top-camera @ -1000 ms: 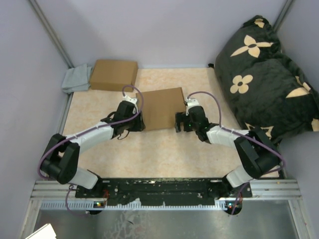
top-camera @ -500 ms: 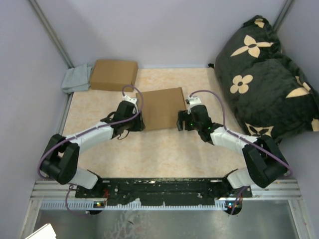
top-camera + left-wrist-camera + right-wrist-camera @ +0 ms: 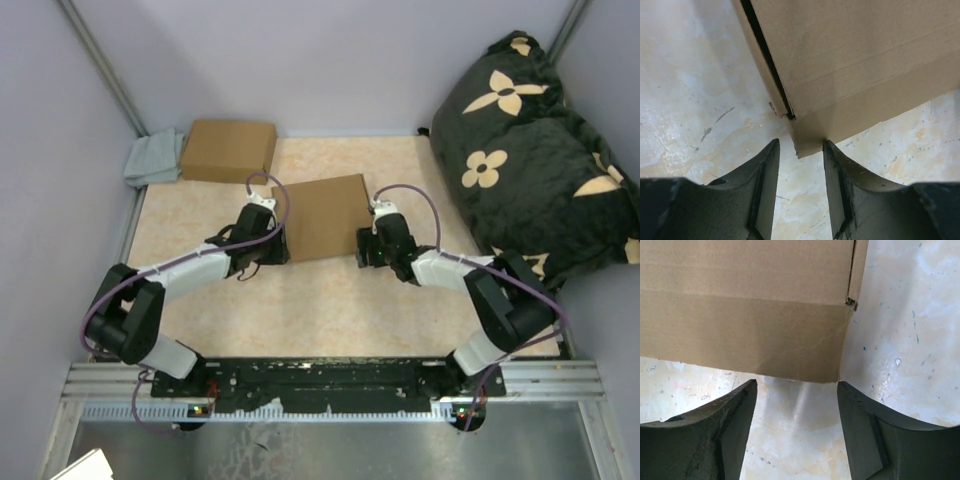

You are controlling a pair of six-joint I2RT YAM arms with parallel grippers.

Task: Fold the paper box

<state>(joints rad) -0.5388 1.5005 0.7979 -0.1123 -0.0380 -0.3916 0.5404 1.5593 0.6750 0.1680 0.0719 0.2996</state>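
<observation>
Surroundings: noted a plain carton [image 3: 229, 150] and a grey cloth [image 3: 152, 160] at the table's [image 3: 300, 310] far left corner, and a black flowered cushion [image 3: 530, 150] beyond its right edge. Saw the paper box [image 3: 322, 216] at mid-table, with open tabletop between its near edge and the arm bases. Angled both forearms low and inward. Straddled the box's near left corner with the left gripper [image 3: 800, 146], jaws partly parted, clamping nothing. Faced the near right corner with the right gripper [image 3: 797, 385], jaws partly open, just short of the cardboard.
</observation>
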